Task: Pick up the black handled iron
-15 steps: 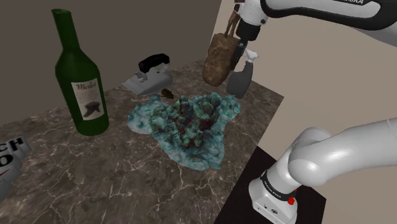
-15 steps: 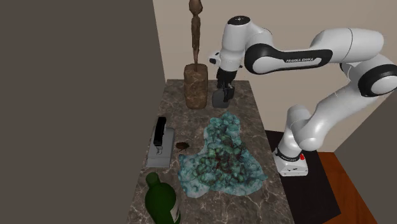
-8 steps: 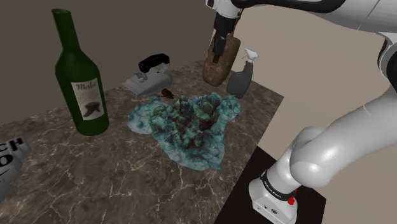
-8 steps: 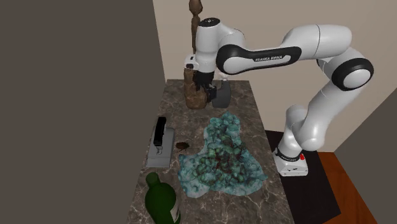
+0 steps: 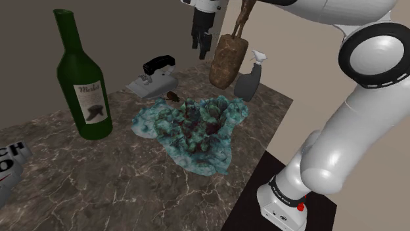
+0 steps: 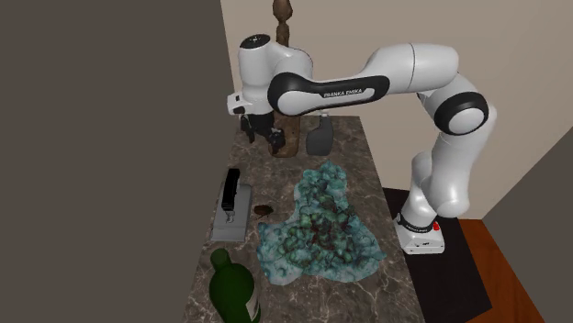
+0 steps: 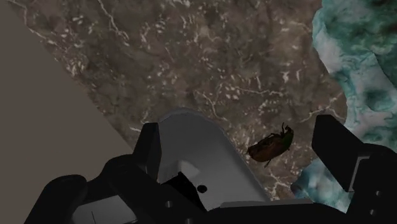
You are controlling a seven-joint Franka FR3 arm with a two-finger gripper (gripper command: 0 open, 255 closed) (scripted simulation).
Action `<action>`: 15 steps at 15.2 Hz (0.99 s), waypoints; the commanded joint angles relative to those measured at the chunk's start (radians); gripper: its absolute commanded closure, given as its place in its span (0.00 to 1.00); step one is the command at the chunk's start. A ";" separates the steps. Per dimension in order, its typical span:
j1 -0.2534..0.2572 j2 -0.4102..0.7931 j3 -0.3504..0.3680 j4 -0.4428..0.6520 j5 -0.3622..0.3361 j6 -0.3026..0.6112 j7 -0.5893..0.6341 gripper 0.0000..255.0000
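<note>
The iron [image 5: 153,80] has a pale grey body and a black handle [image 5: 159,63]. It lies on the marble counter [image 5: 118,170] near the back wall, to the shoulder view's left of the brown sculpture. In the second exterior view the iron [image 6: 231,204] sits at the counter's left edge. My gripper [image 5: 202,45] hangs open in the air, above and to the shoulder view's right of the iron, clear of it. The wrist view looks down on the iron's grey pointed end [image 7: 197,159], partly behind one finger of my gripper [image 7: 242,137]; nothing is held.
A brown sculpture [image 5: 228,59] and a grey spray bottle [image 5: 248,82] stand by my gripper. A lumpy teal coral-like mass covers mid-counter, with a small brown beetle-like thing [image 5: 172,97] between it and the iron. A green wine bottle [image 5: 82,79] and a lettered box [image 5: 10,164] stand nearer.
The arm has swung from over the spray bottle, past the sculpture, toward the shoulder view's left, so the gripper now hangs close to the iron. No object has moved.
</note>
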 commanded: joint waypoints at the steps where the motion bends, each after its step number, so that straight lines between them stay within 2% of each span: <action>1: 0.012 0.077 0.015 0.091 0.005 -0.024 -0.078 0.00; 10: 0.078 0.415 0.103 0.534 -0.018 -0.171 -0.384 0.00; 11: 0.081 0.425 0.105 0.549 -0.019 -0.177 -0.393 0.00; 15: 0.078 0.400 0.106 0.454 -0.019 -0.107 -0.388 0.00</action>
